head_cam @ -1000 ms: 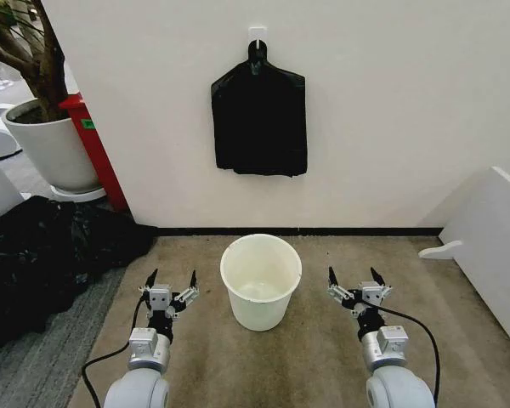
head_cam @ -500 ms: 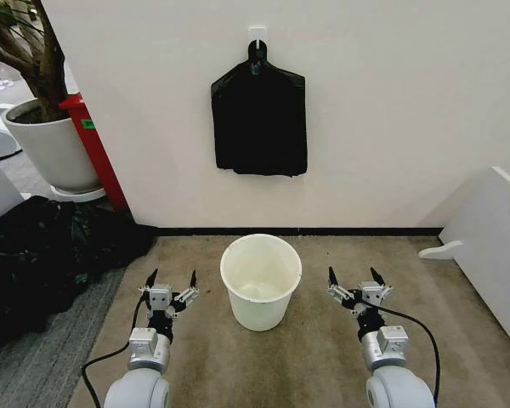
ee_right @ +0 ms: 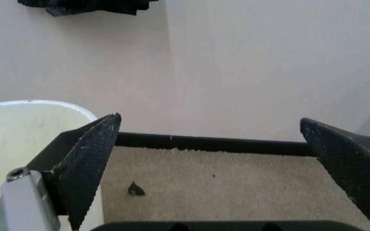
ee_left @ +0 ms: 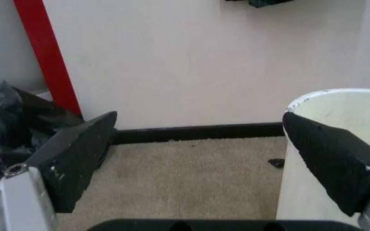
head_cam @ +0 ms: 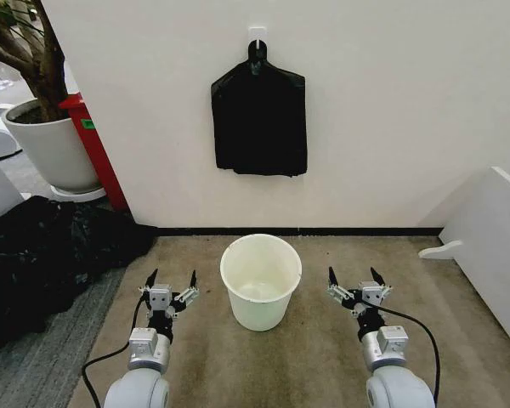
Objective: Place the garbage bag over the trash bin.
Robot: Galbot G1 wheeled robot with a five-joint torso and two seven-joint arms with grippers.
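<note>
The trash bin (head_cam: 259, 310), a small cream-white bucket, stands upright and empty on the carpet in front of the wall. The garbage bag is hanging on the wall above the bin. My left gripper (head_cam: 172, 275) hovers just left of the bin, open and holding nothing. To the bin's right, my right gripper (head_cam: 353, 272) is likewise open and empty. The left wrist view has the left gripper (ee_left: 199, 118) with its fingers spread wide and the bin (ee_left: 346, 103) beside one finger. The right wrist view puts the bin (ee_right: 24, 130) beside the wide-open right gripper (ee_right: 209, 120).
A flat bundle of black plastic (head_cam: 259, 123) hangs from a wall hook above the bin. A sprawling black plastic heap (head_cam: 42, 255) lies at the left, behind it a large plant pot (head_cam: 51, 144) and red post (head_cam: 93, 149). A white panel (head_cam: 493, 246) leans at the right.
</note>
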